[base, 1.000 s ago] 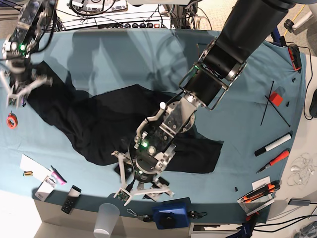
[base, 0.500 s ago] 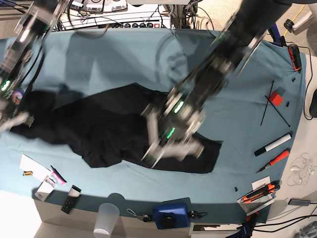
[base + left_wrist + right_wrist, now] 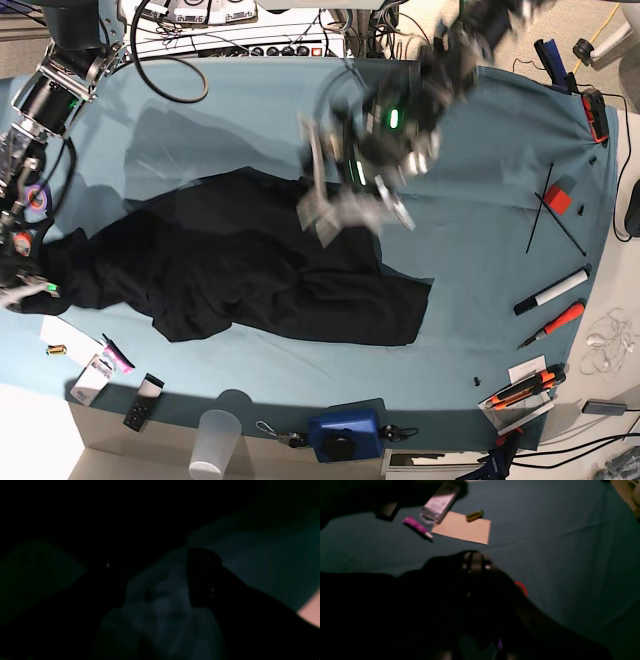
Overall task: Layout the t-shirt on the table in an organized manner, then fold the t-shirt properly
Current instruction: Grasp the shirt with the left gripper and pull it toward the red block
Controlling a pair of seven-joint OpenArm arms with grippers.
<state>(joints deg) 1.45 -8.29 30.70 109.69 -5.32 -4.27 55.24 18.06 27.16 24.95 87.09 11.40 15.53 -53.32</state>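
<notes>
Worktop [image 3: 250, 100] in teal carries the t-shirt [image 3: 250, 270], a crumpled black heap stretched from the left edge toward the centre, its print hidden; layout looks unfinished and folding not begun. Right gripper [image 3: 20, 290] sits at the shirt's left end, jaws closed, apparently pinching fabric, though the dark wrist view leaves that unsure. Left gripper [image 3: 345, 195], motion-blurred above the shirt's upper edge, has jaws spread wide, holding nothing visible.
</notes>
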